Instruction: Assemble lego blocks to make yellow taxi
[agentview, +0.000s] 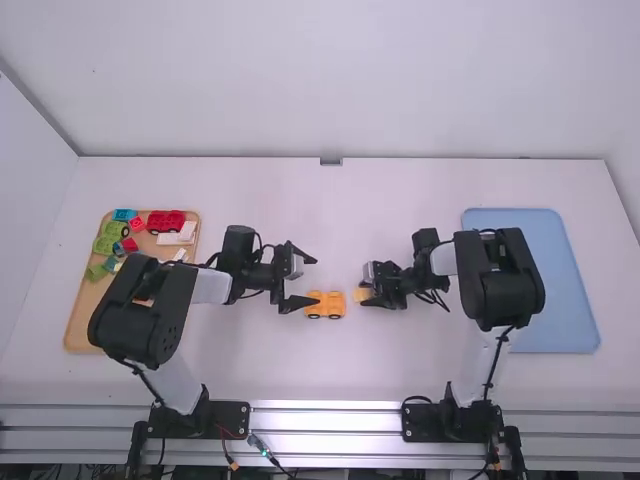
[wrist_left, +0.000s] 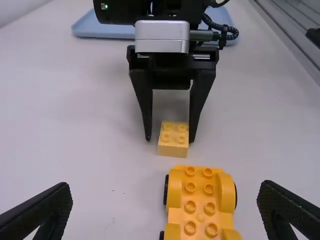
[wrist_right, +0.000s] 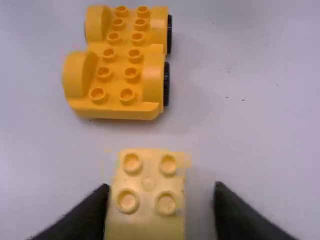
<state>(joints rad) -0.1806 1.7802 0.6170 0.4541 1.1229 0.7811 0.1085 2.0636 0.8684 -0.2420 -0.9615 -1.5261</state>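
The left gripper (agentview: 314, 281) is released, its two fingers wide apart above the white table (agentview: 340, 365); the yellow car base (agentview: 325, 305) lies just beyond the fingertips, in the high view nearer one finger than the other. The base sits upright, studs up, with black wheels along its sides. The right gripper (agentview: 366, 285) faces it from the other side and is closing, its fingers parted around the small yellow block (agentview: 361, 295), which is studded side up. One finger is right beside the block, though whether they touch I cannot tell, and a gap shows on the other side. The block is near the end of the car base, apart from it, with table between. On the left of the table, partly behind the left arm, the tan tray (agentview: 80, 330) holds a red wheeled base (agentview: 166, 221), a red block (agentview: 138, 224), a light blue block (agentview: 124, 214), green pieces (agentview: 107, 241) and white blocks (agentview: 187, 230). The blue tray (agentview: 560, 300) is on the right, partly behind the right arm
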